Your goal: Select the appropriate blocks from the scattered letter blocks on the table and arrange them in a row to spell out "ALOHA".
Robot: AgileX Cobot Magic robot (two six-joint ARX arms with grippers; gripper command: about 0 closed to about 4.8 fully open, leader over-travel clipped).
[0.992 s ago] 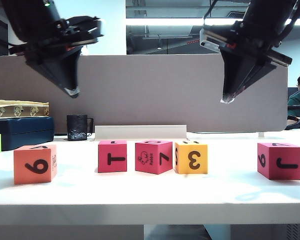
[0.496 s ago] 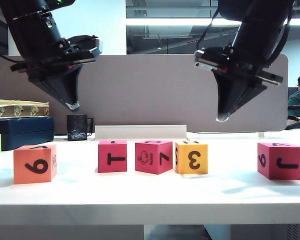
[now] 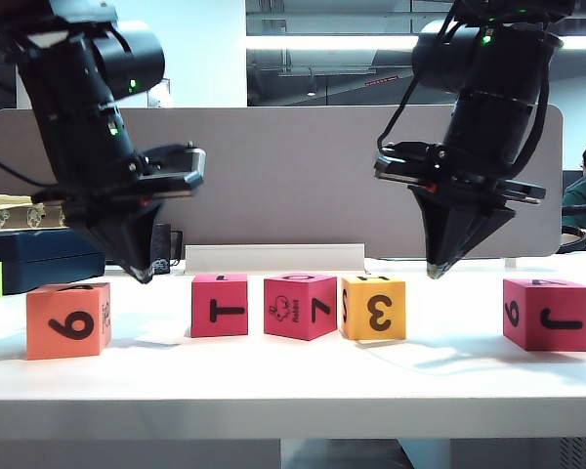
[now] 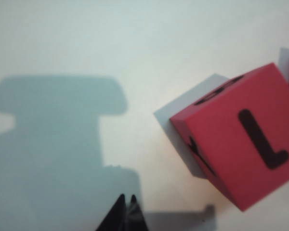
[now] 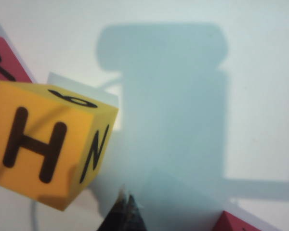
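wide gaps flank three close-set middle blocks (image 3: 300, 306)

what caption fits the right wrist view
Shut right gripper above the white table, beside the yellow block showing H.

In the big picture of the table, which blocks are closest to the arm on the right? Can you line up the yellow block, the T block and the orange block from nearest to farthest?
From the right end effector, which is shut and hanging above the table:
1. The yellow block, just left of the tip and below it.
2. The T block, farther left, past the rabbit block.
3. The orange block, at the far left, under the left end effector.
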